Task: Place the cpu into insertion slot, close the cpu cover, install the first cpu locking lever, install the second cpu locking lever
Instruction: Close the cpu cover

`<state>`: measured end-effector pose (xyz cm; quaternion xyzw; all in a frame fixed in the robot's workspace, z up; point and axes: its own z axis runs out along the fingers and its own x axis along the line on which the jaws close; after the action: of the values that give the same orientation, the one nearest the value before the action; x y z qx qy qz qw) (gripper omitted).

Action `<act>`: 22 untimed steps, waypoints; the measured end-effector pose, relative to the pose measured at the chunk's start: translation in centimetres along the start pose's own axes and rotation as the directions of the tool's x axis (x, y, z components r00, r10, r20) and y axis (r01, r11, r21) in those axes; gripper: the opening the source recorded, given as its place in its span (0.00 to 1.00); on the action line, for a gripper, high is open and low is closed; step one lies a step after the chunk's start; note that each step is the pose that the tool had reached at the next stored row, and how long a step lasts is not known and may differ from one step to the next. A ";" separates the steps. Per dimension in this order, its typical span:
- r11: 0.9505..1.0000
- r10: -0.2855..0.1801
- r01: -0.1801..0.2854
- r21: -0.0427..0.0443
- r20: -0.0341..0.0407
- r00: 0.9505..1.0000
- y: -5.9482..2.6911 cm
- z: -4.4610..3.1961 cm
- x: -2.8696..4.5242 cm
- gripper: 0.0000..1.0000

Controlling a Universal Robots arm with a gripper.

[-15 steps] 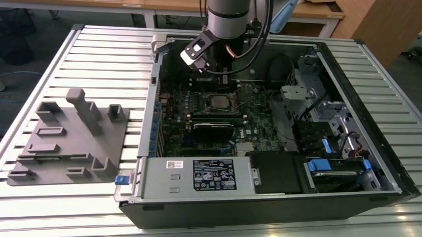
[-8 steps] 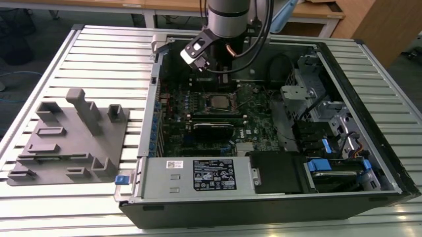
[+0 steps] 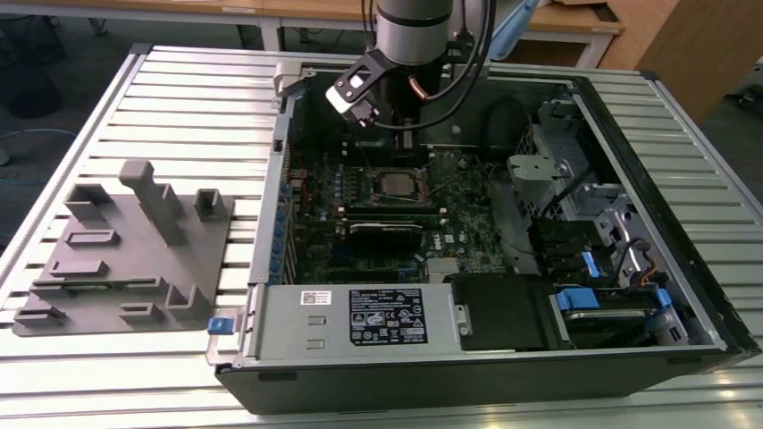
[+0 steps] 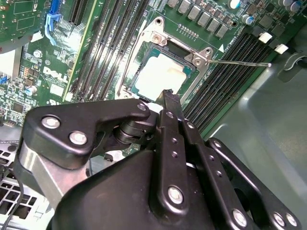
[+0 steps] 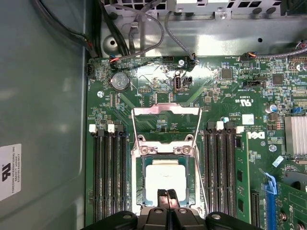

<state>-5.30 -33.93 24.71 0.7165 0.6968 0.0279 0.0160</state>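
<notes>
End effector (image 5: 166, 194) fingertips meet, gripping nothing, just over the cpu (image 5: 165, 178), which you have already seated in the insertion slot (image 5: 138, 201). Your cpu cover (image 5: 166, 111) looks raised and both locking levers (image 4: 240, 62) unlatched, so three steps remain.

Robotics lab: slatted aluminium bench (image 3: 179, 98), opened computer tower (image 3: 477, 386), wooden desks (image 3: 574, 20) behind.
</notes>
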 end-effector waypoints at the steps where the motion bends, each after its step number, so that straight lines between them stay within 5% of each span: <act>1: 1.000 0.000 0.000 0.000 0.000 1.000 0.00 -0.03 0.00 0.11; 22: 1.000 0.000 0.000 0.000 0.000 1.000 0.06 -0.95 0.02 0.11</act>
<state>-5.30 -33.93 25.67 0.7165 0.6968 0.0279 0.0160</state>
